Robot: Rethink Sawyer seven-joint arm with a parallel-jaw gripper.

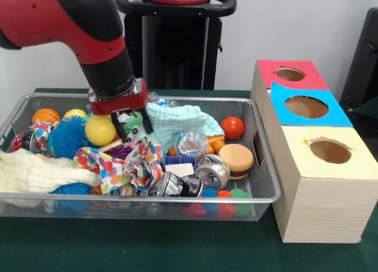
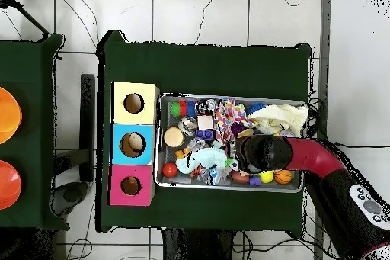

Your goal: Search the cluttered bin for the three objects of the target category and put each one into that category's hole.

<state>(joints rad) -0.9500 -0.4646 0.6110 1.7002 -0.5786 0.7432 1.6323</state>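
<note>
My gripper [image 1: 133, 128] hangs inside the wire mesh bin [image 1: 147, 197], left of centre, its two dark fingers [image 1: 121, 130] apart. Between them a green fuzzy toy [image 1: 133, 123] shows, lying against a mint cloth [image 1: 180, 120]; I cannot tell whether the fingers touch it. A yellow ball [image 1: 100, 130] sits just left of the gripper, and a polka-dot cloth [image 1: 118, 163] lies in front. To the right stands a wooden box with a red hole [image 1: 289, 74], a blue hole [image 1: 306, 106] and a yellow hole [image 1: 329, 151]. Overhead, the arm [image 2: 266, 152] hides the gripper.
The bin also holds a blue spiky ball [image 1: 68, 136], an orange ball [image 1: 45, 115], a red ball [image 1: 233, 128], a burger-shaped toy [image 1: 236, 159], a crushed silver can [image 1: 212, 171] and a cream cloth [image 1: 35, 171]. Overhead, the box [image 2: 133, 144] adjoins the bin's left wall [image 2: 158, 142].
</note>
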